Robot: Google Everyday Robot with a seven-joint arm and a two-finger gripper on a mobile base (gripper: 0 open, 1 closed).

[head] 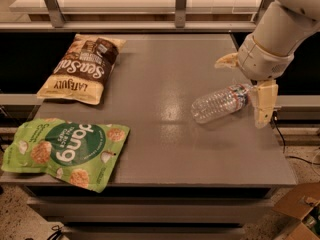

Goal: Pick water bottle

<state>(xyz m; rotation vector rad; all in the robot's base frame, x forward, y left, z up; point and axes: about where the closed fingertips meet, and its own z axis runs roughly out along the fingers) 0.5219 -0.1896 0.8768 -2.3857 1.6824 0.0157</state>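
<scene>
Camera view: one flat grey rectangular table top (165, 149), matte with a faint sheen at its centre, seen from above its front edge. Item one, the small clear ribbed plastic water bottle (216, 104), lies on its side at the right of the table, base toward the middle and neck toward the right edge, with its red, white and blue label band near the neck end. The cap is hidden behind a gripper finger. Item two, the robot's two-finger gripper (240, 93), on a thick white arm (287, 21) entering from the upper right corner, is low over the table at the bottle's neck end. Its cream-coloured fingers (263, 103) stand wide apart, one behind the bottle and one in front of the neck, so the neck end lies between them. Contact between finger and bottle cannot be told. Item three, a brown and cream snack bag with white lettering (80, 69), lies flat at the far left corner, well apart from the bottle. Item four, a green snack bag with white lettering and pictured round crisps (65, 149), lies flat at the near left corner and overhangs the left edge slightly. Item five, grey metal rails (181, 4), stand upright behind the table. Item six, a brown cardboard box (300, 211), sits on the floor at lower right, beside a thin black cable (283, 143).
</scene>
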